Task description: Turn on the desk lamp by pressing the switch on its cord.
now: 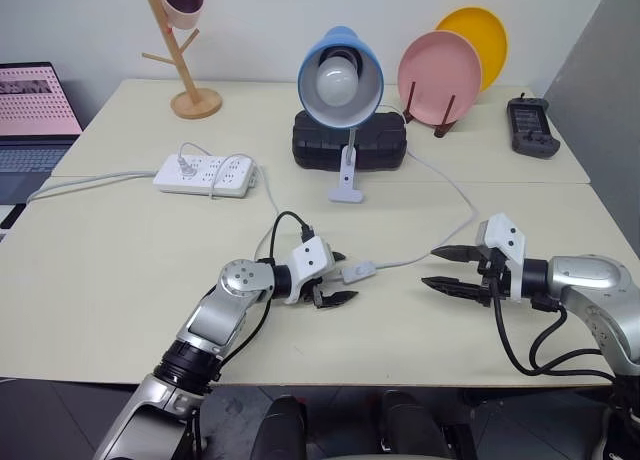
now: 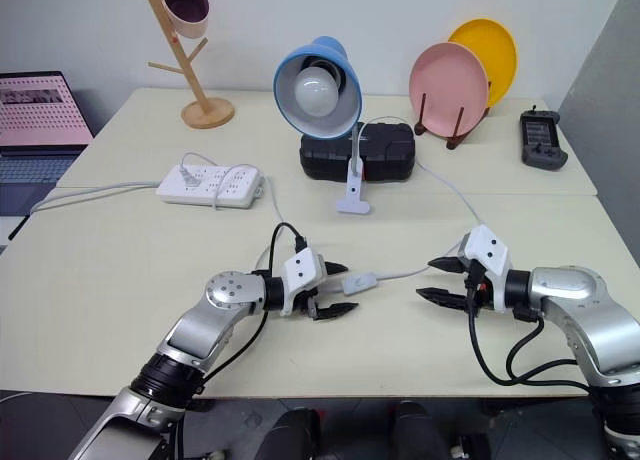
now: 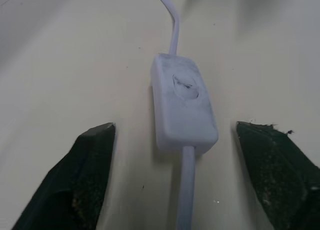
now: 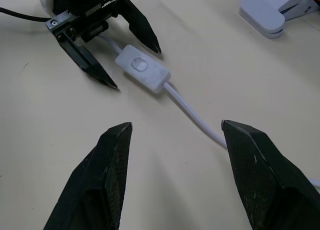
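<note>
Left gripper [image 1: 338, 278] low over the cream tabletop [image 1: 120, 270], two black fingers spread, straddling the near end of the small white oblong plastic inline switch [image 1: 361, 272]. Fingertips [image 3: 97, 140] apart from the switch casing on both sides in the left wrist view; no contact visible. Oval rocker button on the switch's upper face, smudged grey, position hard to read. Thin white flexible cord [image 1: 455, 195] leaving both ends of the switch; the near stretch passing between the left fingers and lost under the wrist housing.

Right gripper [image 1: 448, 268] well to the right, fingers parted, empty, pointing toward the switch, hovering just above the cord's run. Cord cut off by the lower right finger in the right wrist view.

Further out: cord curving up toward the desk lamp [image 1: 340, 78] with round light-blue shade, large white globe bulb unlit, short white stem and white clip base [image 1: 347, 192] resting on the table. Black rectangular case [image 1: 349, 142] behind the stem, partly masked by the shade. White multi-socket power strip [image 1: 205, 174] to the left, plugs in it. Pink and yellow round plates [image 1: 440, 72] upright in a rack at the back right, yellow partly hidden behind pink. Wooden mug tree [image 1: 185, 60] at back left, top cut off. Black handheld controller [image 1: 531, 127] at far right. Laptop [image 1: 35, 115] at the left edge, partly out of frame.
</note>
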Motion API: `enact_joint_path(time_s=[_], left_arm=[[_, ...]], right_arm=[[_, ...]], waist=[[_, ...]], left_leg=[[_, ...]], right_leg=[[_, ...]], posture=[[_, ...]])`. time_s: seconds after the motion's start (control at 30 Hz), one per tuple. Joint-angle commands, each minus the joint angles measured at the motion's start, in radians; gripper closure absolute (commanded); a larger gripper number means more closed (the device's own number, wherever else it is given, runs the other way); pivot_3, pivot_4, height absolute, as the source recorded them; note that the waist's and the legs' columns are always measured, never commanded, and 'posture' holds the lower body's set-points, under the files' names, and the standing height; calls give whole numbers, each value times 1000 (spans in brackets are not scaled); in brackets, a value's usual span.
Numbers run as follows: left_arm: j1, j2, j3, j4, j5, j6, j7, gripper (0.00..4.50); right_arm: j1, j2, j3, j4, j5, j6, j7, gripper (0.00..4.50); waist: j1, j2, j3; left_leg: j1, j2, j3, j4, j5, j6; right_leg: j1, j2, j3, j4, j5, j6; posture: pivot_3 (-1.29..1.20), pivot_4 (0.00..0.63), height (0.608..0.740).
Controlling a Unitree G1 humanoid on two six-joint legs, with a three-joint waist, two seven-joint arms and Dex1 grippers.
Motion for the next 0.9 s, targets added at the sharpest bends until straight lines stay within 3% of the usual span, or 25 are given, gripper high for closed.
enact_joint_path(time_s=[0.03, 0.33, 0.47, 0.7, 0.77, 0.9], left_arm=[[-15, 1, 10, -7, 7, -19, -4, 1686], [-39, -24, 24, 21, 14, -3, 32, 3460], [-33, -38, 43, 3, -18, 38, 35, 3470], [-33, -36, 150, -132, -238, 343, -11, 3470], [-55, -29, 199, -168, -322, 434, -25, 3470], [-89, -4, 287, -246, -508, 630, -53, 3470]], right_arm=[[-1, -4, -29, -31, 11, -10, -7, 1509], [5, 2, -27, -37, 14, -9, -14, 1509], [17, 4, -29, -45, 21, -2, -21, 1509], [42, 53, -62, -100, 137, 133, -79, 1509], [32, 101, -112, -107, 248, 254, -145, 1509], [52, 206, -258, -107, 631, 557, -338, 1509]], waist=[[0, 0, 0], [0, 0, 0], [0, 0, 0], [-1, 0, 0], [-1, 0, 0], [0, 0, 0]], left_leg=[[0, 0, 0, 0, 0, 0], [0, 0, 0, 0, 0, 0], [0, 0, 0, 0, 0, 0], [0, 0, 0, 0, 0, 0], [0, 0, -1, 0, 0, 0], [0, 0, -2, 1, 0, 0]], right_leg=[[0, 0, 0, 0, 0, 0], [0, 0, 0, 0, 0, 0], [0, 0, 0, 0, 0, 0], [0, 0, 0, 0, 0, 0], [0, 0, 0, 1, -2, 3], [1, 0, -1, 1, -1, 3]], posture=[[0, 150, 740], [0, 150, 740], [0, 150, 740], [0, 150, 740], [0, 150, 740], [0, 150, 740]])
